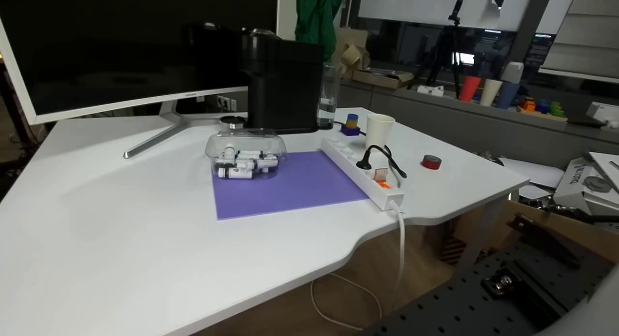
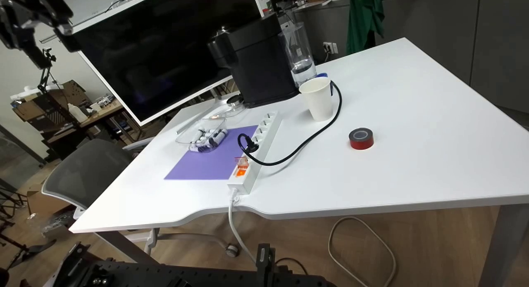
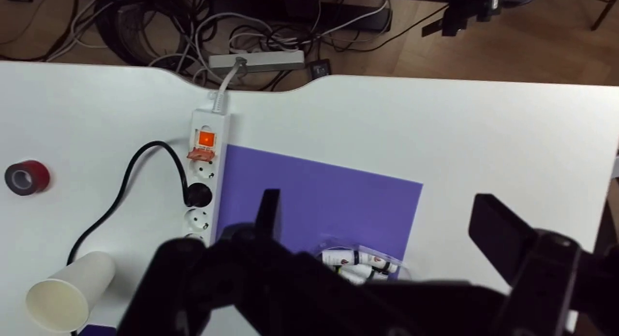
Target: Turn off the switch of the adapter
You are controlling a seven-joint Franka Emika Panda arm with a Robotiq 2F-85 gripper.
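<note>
The adapter is a long white power strip (image 1: 346,158) on the white table, also in an exterior view (image 2: 264,144) and the wrist view (image 3: 220,171). A black plug (image 3: 199,195) with a cable sits in it. The orange switch (image 3: 206,139) is at the white-cord end and looks lit; it shows in both exterior views (image 1: 384,185) (image 2: 241,172). A clear reddish flap (image 3: 201,154) beside it stands open. My gripper (image 3: 379,198) is open and empty, its fingers wide apart. It hangs high above the table, at top left in an exterior view (image 2: 58,57), away from the switch.
A purple sheet (image 3: 319,196) lies beside the strip, with a clear box of small bottles (image 3: 341,258) on it. A white cup (image 3: 72,295), red tape roll (image 3: 27,178), black coffee machine (image 1: 287,84) and monitor (image 1: 121,46) stand around. The table edge (image 3: 271,90) is near the cord end.
</note>
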